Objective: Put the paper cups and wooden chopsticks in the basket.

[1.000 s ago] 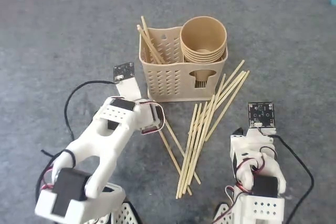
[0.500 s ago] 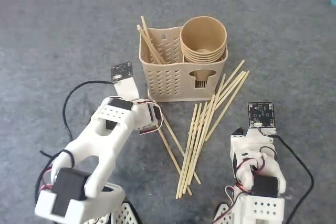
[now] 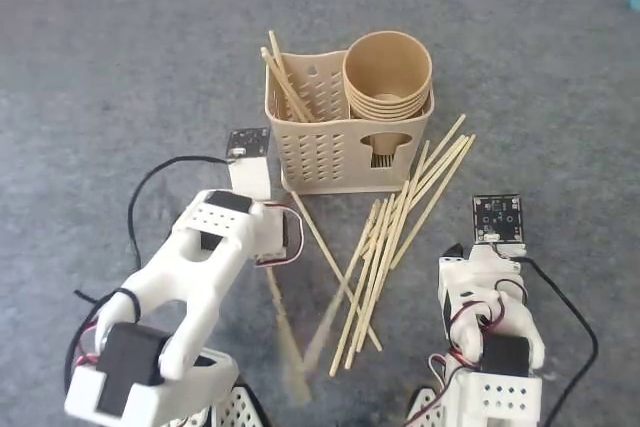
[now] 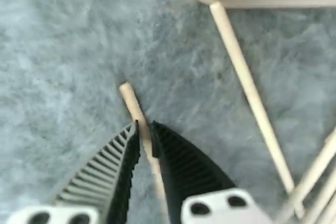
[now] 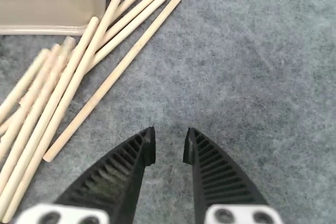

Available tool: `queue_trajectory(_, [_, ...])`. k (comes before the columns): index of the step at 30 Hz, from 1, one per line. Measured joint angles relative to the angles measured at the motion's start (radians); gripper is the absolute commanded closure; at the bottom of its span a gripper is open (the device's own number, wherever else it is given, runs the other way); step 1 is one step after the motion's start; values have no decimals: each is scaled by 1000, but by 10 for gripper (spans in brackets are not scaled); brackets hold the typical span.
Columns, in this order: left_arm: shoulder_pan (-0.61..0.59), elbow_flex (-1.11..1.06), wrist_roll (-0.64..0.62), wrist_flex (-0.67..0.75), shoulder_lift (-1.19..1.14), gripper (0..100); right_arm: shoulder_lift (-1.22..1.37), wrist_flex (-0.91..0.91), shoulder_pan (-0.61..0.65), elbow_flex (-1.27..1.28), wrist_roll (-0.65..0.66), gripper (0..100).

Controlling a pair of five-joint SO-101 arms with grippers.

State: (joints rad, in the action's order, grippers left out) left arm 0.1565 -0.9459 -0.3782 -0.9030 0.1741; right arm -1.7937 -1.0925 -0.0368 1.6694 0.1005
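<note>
Wooden chopsticks (image 3: 385, 247), thin pale round sticks, lie fanned on the fuzzy grey carpet (image 3: 120, 77) at centre right of the high view, just below the basket (image 3: 335, 152); the basket, upper centre, is cream plastic with perforated walls; its left compartment holds a few leaning sticks (image 3: 285, 82), its right a nested stack of tan paper cups (image 3: 388, 72); the left gripper (image 4: 145, 128) pinches a single chopstick (image 4: 130, 98); the right gripper (image 5: 168, 141) hangs parted over bare carpet.
</note>
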Motion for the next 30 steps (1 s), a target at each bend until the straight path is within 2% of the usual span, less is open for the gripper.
queue_trajectory(9, [-3,-2,31,-26,5,989,0,0,0,0,0,898])
queue_trajectory(13, [-54,-9,31,-44,81,989,0,0,0,0,0,898])
queue_trajectory(18, [-140,-2,35,-135,319,989,0,0,0,0,0,898])
queue_trajectory(21, [-180,51,84,-219,499,989,0,0,0,0,0,898])
queue_trajectory(24, [-180,112,110,-276,677,989,0,0,0,0,0,898])
queue_trajectory(28, [-187,198,115,-275,856,989,0,0,0,0,0,898])
queue_trajectory(30, [-187,232,117,-227,905,989,0,0,0,0,0,898])
